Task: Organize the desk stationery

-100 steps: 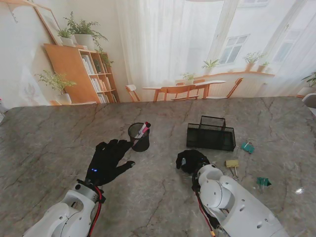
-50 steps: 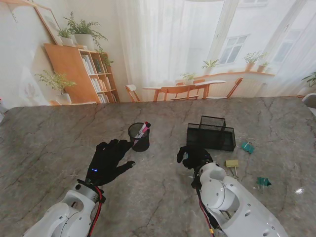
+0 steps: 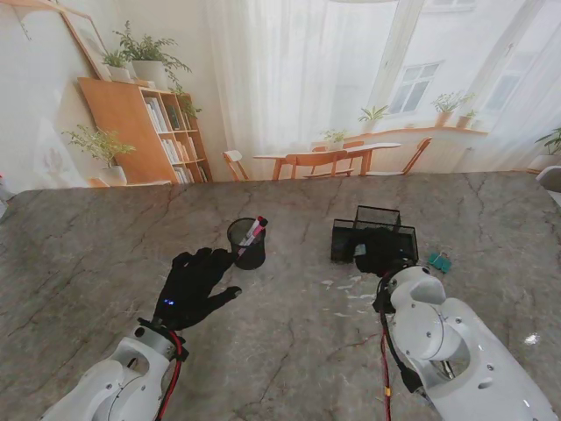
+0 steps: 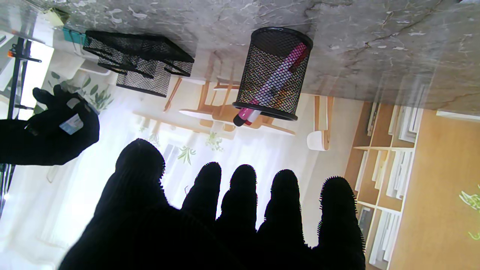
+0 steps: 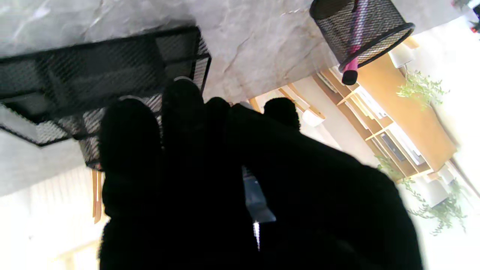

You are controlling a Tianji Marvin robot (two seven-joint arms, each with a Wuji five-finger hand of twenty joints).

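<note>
**Right hand at the mesh organizer, clutching a small item**

A pink marker (image 3: 253, 231) leans in the round mesh cup (image 3: 247, 245), cap tilted up and right. The grey marble table (image 3: 88, 254) faces a printed room backdrop. The right hand (image 3: 379, 254) curls around a small pale object (image 4: 71, 124) over the black mesh organizer (image 3: 375, 239). The left hand (image 3: 191, 282) hovers above the table, fingers spread, holding nothing.

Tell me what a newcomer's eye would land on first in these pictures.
First the right hand, black-gloved, closed around a small pale thing and held at the black mesh tray right of centre. Next the round mesh cup left of the tray, with a pink marker leaning out of it. The left hand is spread open and holds nothing, nearer to me than the cup.
</note>
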